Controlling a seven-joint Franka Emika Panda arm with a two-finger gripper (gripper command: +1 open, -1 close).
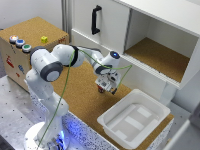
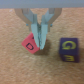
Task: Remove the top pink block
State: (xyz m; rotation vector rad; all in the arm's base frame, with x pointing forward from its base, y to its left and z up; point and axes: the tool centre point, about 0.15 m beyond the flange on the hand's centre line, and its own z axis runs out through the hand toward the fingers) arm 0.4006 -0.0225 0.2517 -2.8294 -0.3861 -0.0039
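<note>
Nearest in the exterior view stands the white Franka arm's round base (image 1: 47, 137) on a speckled grey table (image 1: 12, 120). To the exterior view's right of it sits a white plastic bin (image 1: 134, 117) on the cork tabletop (image 1: 82, 97). Farther in, the gripper (image 1: 105, 89) hangs low over the cork, just beyond the bin's left edge. The wrist view shows its pale fingers (image 2: 34, 31) drawn close together, pinching the top edge of the small reddish-pink cube (image 2: 31, 44), which is tilted and bears a dark letter. A dark blue cube with a yellow letter (image 2: 67, 48) rests on the cork just beside it, apart. Farther back, a cork-topped box (image 1: 30, 32) carries a small yellow cube (image 1: 44, 39) and coloured buttons (image 1: 19, 43). Farthest is a white cabinet (image 1: 150, 35) with a black handle (image 1: 96, 19).
</note>
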